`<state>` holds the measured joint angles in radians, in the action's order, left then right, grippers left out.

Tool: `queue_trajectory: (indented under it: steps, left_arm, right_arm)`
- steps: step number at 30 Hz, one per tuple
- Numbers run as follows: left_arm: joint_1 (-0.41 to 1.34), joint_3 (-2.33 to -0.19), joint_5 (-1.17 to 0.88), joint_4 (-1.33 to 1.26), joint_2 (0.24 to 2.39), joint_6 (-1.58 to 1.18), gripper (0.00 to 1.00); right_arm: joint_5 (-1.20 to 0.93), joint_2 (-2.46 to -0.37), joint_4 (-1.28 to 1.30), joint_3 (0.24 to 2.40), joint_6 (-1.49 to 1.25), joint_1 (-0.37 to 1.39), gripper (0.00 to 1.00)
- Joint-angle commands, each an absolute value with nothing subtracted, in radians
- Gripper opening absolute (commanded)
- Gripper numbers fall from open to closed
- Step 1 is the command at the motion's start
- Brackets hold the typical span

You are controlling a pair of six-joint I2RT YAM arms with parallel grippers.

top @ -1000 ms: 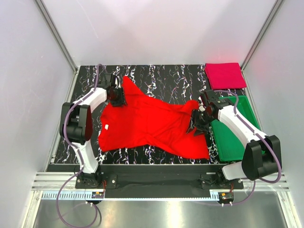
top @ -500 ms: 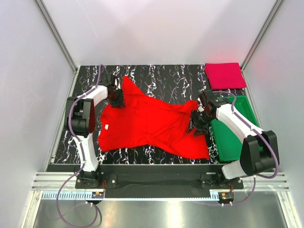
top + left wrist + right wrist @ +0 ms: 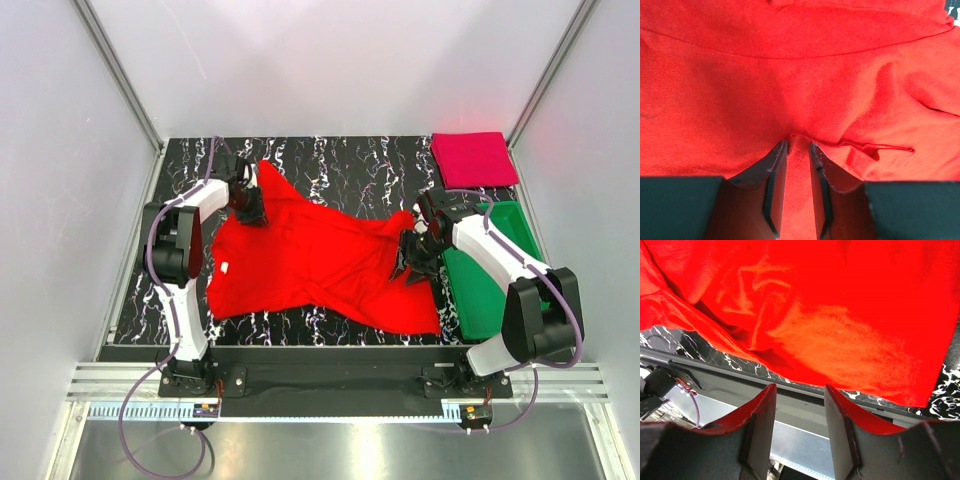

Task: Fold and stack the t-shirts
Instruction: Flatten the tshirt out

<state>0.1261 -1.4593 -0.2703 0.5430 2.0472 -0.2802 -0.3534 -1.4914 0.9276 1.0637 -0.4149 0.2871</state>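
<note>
The left gripper (image 3: 797, 144) is closing on a raised fold of the bright red t-shirt (image 3: 310, 260) near its far left corner. The right gripper (image 3: 800, 390) stands parted with nothing between its fingers, at the shirt's right edge. The crimson t-shirt (image 3: 473, 158) lies folded at the table's (image 3: 340, 160) far right corner.

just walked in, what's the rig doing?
Two arms are working a bright red t-shirt that lies spread but rumpled on the black marbled table. The left gripper is closing on a fold of it near its far left end. The right gripper is open at the shirt's right edge, nothing between its fingers. A darker crimson t-shirt sits folded at the far right corner, beyond the green tray. No stack yet.
</note>
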Motion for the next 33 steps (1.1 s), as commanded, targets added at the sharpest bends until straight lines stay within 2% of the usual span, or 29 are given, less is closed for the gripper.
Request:
queue_trajectory:
  steps: [1,15,18,20,22,26,33]
  left_arm:
    - [0.130,-1.508,-0.295,0.518,2.066,-0.275,0.28]
    - [0.138,-1.494,-0.256,0.537,2.086,-0.275,0.26]
    - [0.140,-1.503,-0.249,0.538,2.095,-0.279,0.15]
    - [0.141,-1.503,-0.232,0.545,2.073,-0.282,0.00]
    - [0.141,-1.508,-0.195,0.563,2.045,-0.285,0.00]
    - [0.153,-1.487,-0.146,0.626,1.875,-0.334,0.00]
    - [0.233,-1.292,-0.083,0.643,1.507,-0.420,0.00]
  right_arm:
    - [-0.370,-1.494,0.916,1.095,-0.394,0.281,0.50]
    - [-0.371,-1.470,0.919,1.081,-0.396,0.275,0.50]
    - [-0.370,-1.467,0.917,1.077,-0.397,0.275,0.50]
    - [-0.370,-1.468,0.919,1.080,-0.400,0.273,0.50]
    - [-0.368,-1.468,0.919,1.083,-0.405,0.273,0.50]
    - [-0.331,-1.462,0.923,1.081,-0.428,0.273,0.50]
    - [-0.340,-1.532,0.965,1.054,-0.407,0.273,0.48]
